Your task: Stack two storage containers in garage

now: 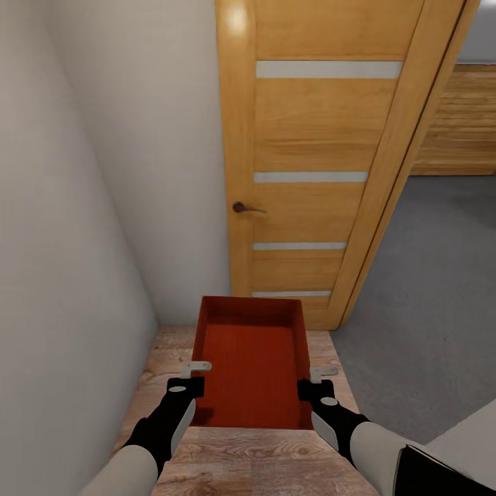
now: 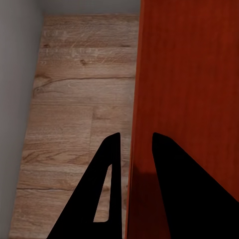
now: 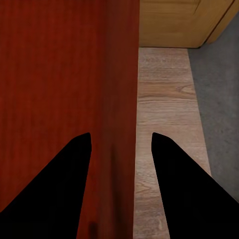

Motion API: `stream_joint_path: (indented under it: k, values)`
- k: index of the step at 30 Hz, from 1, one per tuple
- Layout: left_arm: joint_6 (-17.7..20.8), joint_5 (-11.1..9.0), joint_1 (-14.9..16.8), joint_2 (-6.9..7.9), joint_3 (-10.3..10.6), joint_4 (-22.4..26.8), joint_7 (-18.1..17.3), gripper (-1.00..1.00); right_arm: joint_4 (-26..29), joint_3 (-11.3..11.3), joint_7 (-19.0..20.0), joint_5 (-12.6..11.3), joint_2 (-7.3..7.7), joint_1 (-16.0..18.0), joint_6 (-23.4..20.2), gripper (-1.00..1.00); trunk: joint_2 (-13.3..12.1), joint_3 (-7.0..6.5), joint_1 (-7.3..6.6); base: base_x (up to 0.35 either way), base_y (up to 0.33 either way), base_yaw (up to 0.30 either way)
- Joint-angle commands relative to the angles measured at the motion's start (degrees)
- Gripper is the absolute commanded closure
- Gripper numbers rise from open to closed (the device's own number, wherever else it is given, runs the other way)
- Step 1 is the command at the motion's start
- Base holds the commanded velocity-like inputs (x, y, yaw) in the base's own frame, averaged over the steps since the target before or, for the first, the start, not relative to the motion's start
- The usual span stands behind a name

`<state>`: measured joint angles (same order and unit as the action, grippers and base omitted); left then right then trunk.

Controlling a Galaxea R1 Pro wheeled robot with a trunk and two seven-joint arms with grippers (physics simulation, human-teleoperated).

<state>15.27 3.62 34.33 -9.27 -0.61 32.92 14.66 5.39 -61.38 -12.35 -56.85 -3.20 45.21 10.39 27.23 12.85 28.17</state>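
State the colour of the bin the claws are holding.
Orange-red, plain inside and out; the bin shows best in the head view.

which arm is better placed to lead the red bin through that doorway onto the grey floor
Right, probably. The grey floor lies past the open wooden door on the robot's right, nearest the right tool. Still, the left tool clamps the storage container's opposite wall, so both must carry together.
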Motion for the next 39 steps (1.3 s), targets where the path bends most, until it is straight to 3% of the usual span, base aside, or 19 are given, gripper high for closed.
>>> stream_joint_path:
  k: [1,19,39]
  values:
    - [0.5,1.0,0.0,0.04,-0.2,0.1,0.4,1.00,-0.3,0.4,-0.2,-0.5,0.30,0.1,0.2,1.00,0.1,0.10,0.02,0.000,0.000,0.000]
    - [0.5,1.0,0.0,0.04,-0.3,0.1,0.4,1.00,-0.4,0.4,-0.2,-0.5,0.31,0.1,0.2,1.00,0.1,0.10,0.02,0.000,0.000,-0.011]
    - [0.5,1.1,0.0,0.04,-0.3,0.2,0.4,1.00,-0.4,0.5,-0.2,-0.5,0.30,0.1,0.2,1.00,0.1,0.10,0.02,0.000,0.000,-0.276]
